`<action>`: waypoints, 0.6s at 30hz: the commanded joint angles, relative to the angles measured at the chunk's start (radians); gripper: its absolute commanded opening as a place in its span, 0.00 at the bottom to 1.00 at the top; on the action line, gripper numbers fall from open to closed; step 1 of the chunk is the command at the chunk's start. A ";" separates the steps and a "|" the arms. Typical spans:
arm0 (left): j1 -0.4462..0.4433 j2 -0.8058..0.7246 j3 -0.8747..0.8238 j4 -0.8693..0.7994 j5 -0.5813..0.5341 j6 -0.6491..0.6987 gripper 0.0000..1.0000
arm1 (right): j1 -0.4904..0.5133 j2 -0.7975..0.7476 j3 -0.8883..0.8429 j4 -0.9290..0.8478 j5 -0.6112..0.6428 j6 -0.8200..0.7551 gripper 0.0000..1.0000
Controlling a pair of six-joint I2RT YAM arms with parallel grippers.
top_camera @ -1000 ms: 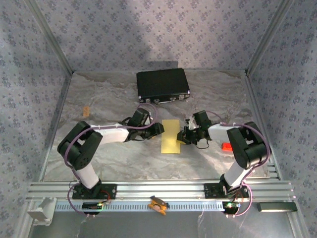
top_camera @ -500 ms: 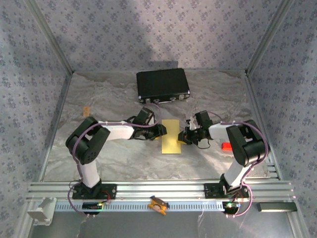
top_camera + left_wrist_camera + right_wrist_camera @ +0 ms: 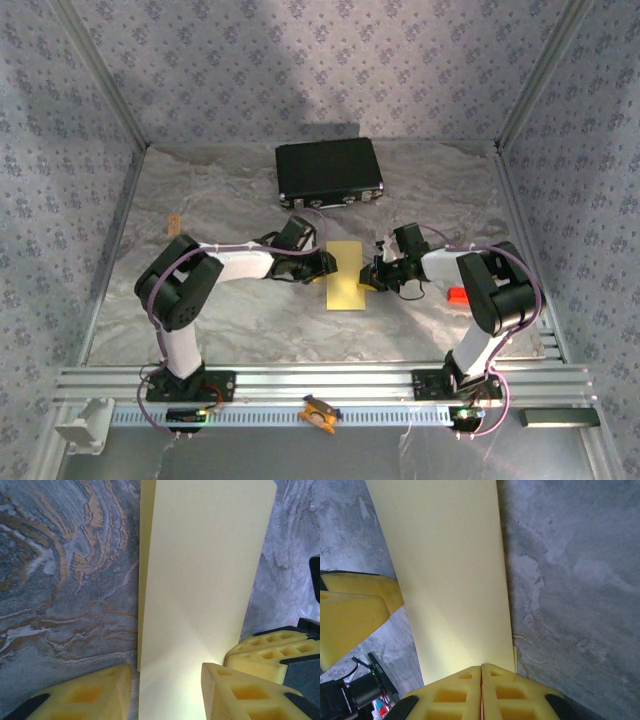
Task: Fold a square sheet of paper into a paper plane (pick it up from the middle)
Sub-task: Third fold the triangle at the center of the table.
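Note:
The yellow paper (image 3: pixel 346 275) lies flat on the marbled table, folded into a narrow rectangle with two layers showing along its edge. In the left wrist view the paper (image 3: pixel 200 570) runs away from my left gripper (image 3: pixel 167 672), which is open, one finger on each side of the paper's near end. My left gripper (image 3: pixel 322 263) sits at the paper's left edge. At the right edge is my right gripper (image 3: pixel 372 272). In the right wrist view the right gripper (image 3: pixel 481 669) is shut, fingertips together on the paper (image 3: pixel 450 570) at its near edge.
A black case (image 3: pixel 329 171) lies at the back of the table. A small red-orange object (image 3: pixel 457 295) sits by the right arm's elbow. A small tan piece (image 3: pixel 174 223) is at the left. An orange clip (image 3: pixel 318 411) rests on the front rail.
The left arm has shifted only a little, keeping its gripper at the paper's left edge. The right gripper and the paper have stayed in place.

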 commanded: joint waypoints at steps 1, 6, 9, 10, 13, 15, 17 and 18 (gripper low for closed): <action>-0.009 0.030 0.019 -0.026 0.036 0.011 0.39 | -0.013 0.029 -0.008 -0.039 0.054 -0.019 0.10; -0.013 0.039 0.012 0.014 0.057 -0.004 0.37 | -0.012 0.027 -0.010 -0.039 0.057 -0.018 0.10; -0.013 0.029 0.001 0.025 0.052 -0.005 0.35 | -0.013 0.026 -0.010 -0.038 0.056 -0.019 0.10; -0.013 0.025 -0.004 0.028 0.050 -0.006 0.35 | -0.012 0.027 -0.011 -0.038 0.057 -0.018 0.11; -0.012 0.015 -0.013 0.040 0.049 -0.008 0.33 | -0.012 0.027 -0.010 -0.038 0.058 -0.017 0.10; -0.012 0.009 -0.018 0.049 0.050 -0.008 0.32 | -0.012 0.026 -0.010 -0.039 0.057 -0.019 0.10; -0.012 0.002 -0.026 0.066 0.049 -0.008 0.32 | -0.013 0.026 -0.010 -0.039 0.059 -0.018 0.10; -0.011 0.000 -0.030 0.066 0.044 -0.008 0.31 | -0.012 0.025 -0.010 -0.039 0.060 -0.018 0.11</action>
